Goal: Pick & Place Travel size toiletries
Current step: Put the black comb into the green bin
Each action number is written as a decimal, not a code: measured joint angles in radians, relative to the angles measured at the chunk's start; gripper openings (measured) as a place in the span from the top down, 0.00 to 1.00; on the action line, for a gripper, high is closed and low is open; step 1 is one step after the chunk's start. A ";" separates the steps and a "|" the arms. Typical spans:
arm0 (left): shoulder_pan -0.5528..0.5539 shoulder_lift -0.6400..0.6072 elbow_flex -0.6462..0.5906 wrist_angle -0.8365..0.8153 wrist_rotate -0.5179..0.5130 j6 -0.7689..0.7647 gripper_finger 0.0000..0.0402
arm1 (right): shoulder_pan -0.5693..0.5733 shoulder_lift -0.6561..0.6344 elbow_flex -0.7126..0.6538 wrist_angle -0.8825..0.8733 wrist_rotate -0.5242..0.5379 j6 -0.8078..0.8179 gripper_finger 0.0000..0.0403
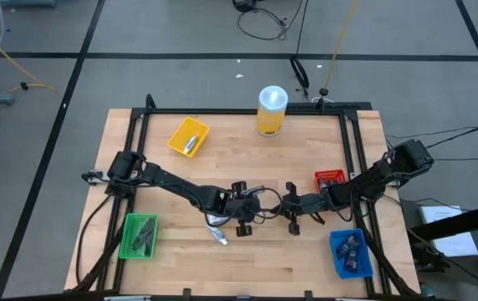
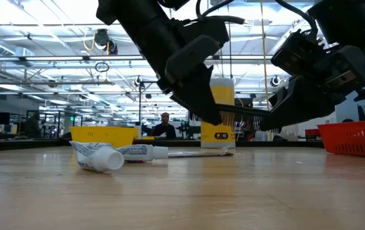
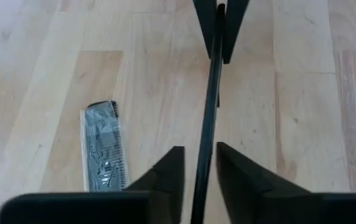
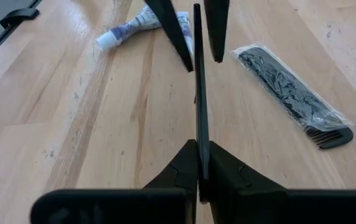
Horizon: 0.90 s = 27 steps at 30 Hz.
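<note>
Our right pincer [image 4: 200, 163] is clenched on one end of a thin black comb [image 4: 198, 81], held off the counter [image 1: 247, 267] near its middle. The comb's long axis runs straight from that pincer toward our left pincer [image 3: 198, 163], which faces it from the other side. The left pincer's jaws are released and straddle the comb's far end without yet pressing on it, as the left wrist view shows a gap on each side of the stick. So the two pincers are in line, tip to tip, with the comb bridging them; we judge this a hand-over, and it turns on the left jaws shutting squarely across that axis before the right lets go.

Outward from there, a wrapped comb [image 4: 295, 96] lies flat on the counter just beside the pair, and a white tube [image 4: 137, 28] lies beyond it, toward the near edge on the left arm's side. The red bin [image 1: 329, 179] sits close to the right arm, the blue bin [image 1: 349, 253] at the near right corner, the green bin [image 1: 139, 237] near the left edge.
</note>
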 joint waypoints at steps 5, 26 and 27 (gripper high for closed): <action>0.000 -0.001 -0.014 0.006 0.004 0.004 0.96 | -0.001 0.000 0.000 -0.002 0.004 -0.003 0.98; -0.201 -0.217 0.180 -1.089 0.171 -0.308 0.99 | 0.028 -0.001 0.000 0.076 -0.087 -0.070 0.50; -0.227 -0.238 0.182 -1.171 0.213 -0.340 0.99 | 0.032 -0.001 0.000 0.076 -0.087 -0.070 0.49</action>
